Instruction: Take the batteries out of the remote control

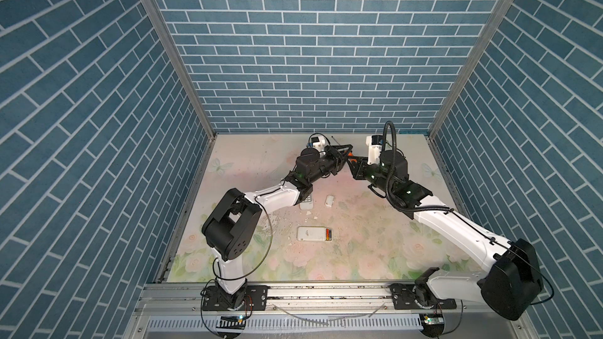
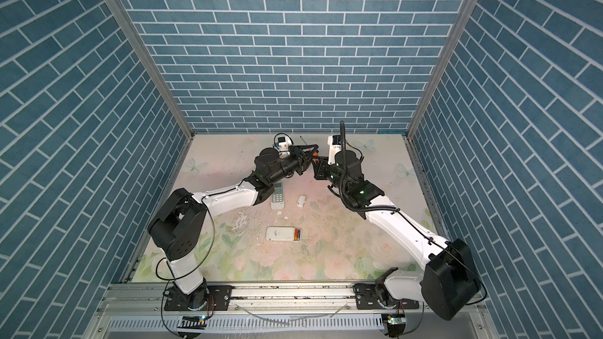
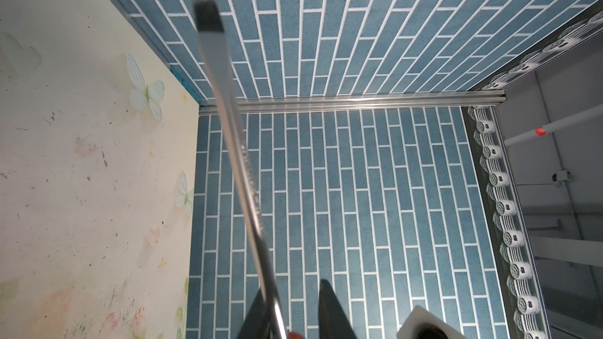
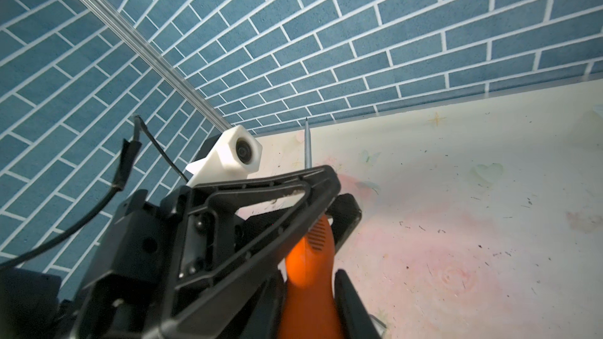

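Looking down in both top views, finding the left claw [image 1: 347, 152] and the right claw [image 1: 355, 160] tip to tip at the far middle of the bench [image 1: 375, 249], with a screwdriver [image 1: 350, 155] between them, thin shaft aimed toward the far wall [image 1: 310, 60]. Spotting the batteries [image 1: 328, 234] well apart from both claws, nearer the front, sitting in the open compartment at the right end of a white remote [image 1: 310, 233] set face down. Noting a second remote [image 2: 278, 199], buttons up, partly tucked under the left forearm, and a small white cover [image 2: 301, 200] loose just right of it, touching neither remote

Left wrist view: peering along the bare metal shaft of the screwdriver [image 3: 251, 184], dark at the tip, running out between the two black fingers [image 3: 329, 308] of the left claw toward the blue brick wall, with a sliver of orange at the picture's edge

Right wrist view: catching the left claw [image 4: 339, 192] clamped round the ribbed top of the orange screwdriver [image 4: 308, 275] handle. Seeing the lower handle between the fingers of the right claw, one black finger [image 4: 350, 308] on each side of it; cannot tell firm grip from near miss there
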